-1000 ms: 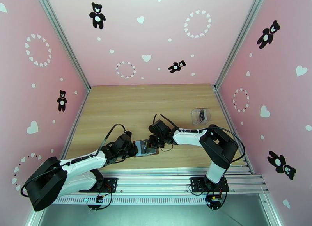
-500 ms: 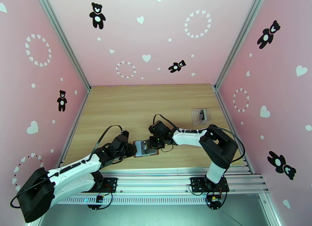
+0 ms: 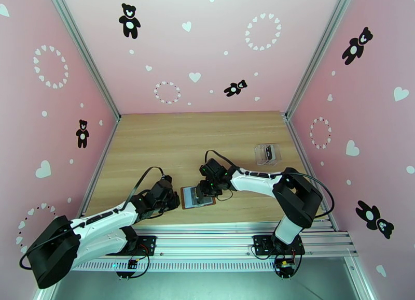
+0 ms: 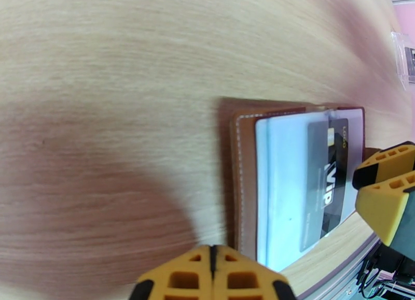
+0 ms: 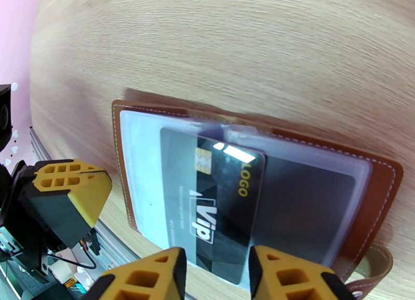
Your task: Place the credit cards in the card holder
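My right gripper (image 5: 215,267) has its fingers spread, just over the near end of the black VIP credit card (image 5: 218,202). The card lies flat on the open brown card holder (image 5: 383,189). Its long side points straight away from my fingers. My left gripper (image 4: 212,259) is pressed together beside the holder's left side. My right arm is nearer to the card.
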`<action>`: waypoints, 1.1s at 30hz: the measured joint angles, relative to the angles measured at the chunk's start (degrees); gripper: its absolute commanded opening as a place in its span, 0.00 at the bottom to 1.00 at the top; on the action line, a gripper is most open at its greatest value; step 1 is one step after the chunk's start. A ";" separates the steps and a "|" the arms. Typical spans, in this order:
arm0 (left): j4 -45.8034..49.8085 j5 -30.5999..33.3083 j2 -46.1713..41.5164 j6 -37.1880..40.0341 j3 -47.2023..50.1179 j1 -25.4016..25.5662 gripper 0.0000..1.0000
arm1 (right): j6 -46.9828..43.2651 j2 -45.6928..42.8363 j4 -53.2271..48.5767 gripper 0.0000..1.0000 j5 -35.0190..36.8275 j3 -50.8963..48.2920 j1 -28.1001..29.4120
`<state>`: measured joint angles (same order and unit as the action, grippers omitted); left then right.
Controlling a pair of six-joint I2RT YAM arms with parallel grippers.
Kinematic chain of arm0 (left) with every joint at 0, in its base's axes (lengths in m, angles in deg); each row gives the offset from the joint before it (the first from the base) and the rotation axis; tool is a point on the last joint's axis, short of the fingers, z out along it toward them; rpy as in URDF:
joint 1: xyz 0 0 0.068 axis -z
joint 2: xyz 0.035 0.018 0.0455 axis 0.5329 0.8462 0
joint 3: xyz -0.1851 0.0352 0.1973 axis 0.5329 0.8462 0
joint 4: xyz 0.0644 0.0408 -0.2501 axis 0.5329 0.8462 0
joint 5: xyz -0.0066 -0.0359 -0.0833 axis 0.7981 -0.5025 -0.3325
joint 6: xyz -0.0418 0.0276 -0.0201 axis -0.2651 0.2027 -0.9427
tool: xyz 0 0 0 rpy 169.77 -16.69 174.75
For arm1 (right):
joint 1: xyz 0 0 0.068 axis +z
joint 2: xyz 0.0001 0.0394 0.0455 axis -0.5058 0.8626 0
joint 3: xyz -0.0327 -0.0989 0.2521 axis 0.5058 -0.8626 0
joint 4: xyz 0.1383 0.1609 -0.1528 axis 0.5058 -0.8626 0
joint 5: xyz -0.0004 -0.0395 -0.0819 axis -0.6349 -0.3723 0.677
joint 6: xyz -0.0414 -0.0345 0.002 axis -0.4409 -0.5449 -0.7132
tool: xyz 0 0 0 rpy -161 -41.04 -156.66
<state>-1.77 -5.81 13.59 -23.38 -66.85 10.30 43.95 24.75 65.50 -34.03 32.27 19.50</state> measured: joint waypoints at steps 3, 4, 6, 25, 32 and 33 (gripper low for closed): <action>-0.72 -0.02 0.79 0.00 0.00 0.00 0.00 | -0.33 0.07 -0.79 0.39 0.42 0.79 0.20; -1.05 -0.09 1.14 0.02 0.00 0.02 0.00 | -0.37 0.24 -1.07 0.39 0.59 1.18 0.33; -1.75 -0.20 1.86 0.00 0.00 0.02 0.00 | -0.48 0.92 -1.29 0.39 0.83 2.01 0.70; -3.41 -0.20 3.58 0.00 0.00 0.44 0.00 | -0.37 3.52 -2.43 0.43 3.28 3.85 2.89; -3.43 -0.17 3.58 -0.02 0.00 0.44 0.00 | -0.55 2.84 -2.69 0.46 4.00 3.85 3.32; -3.43 -0.17 3.58 -0.02 0.00 0.44 0.00 | -0.59 2.56 -2.95 0.46 4.39 3.85 3.39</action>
<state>-5.20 -5.99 17.17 -23.40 -66.85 10.74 43.36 27.31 62.55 -29.63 36.11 22.89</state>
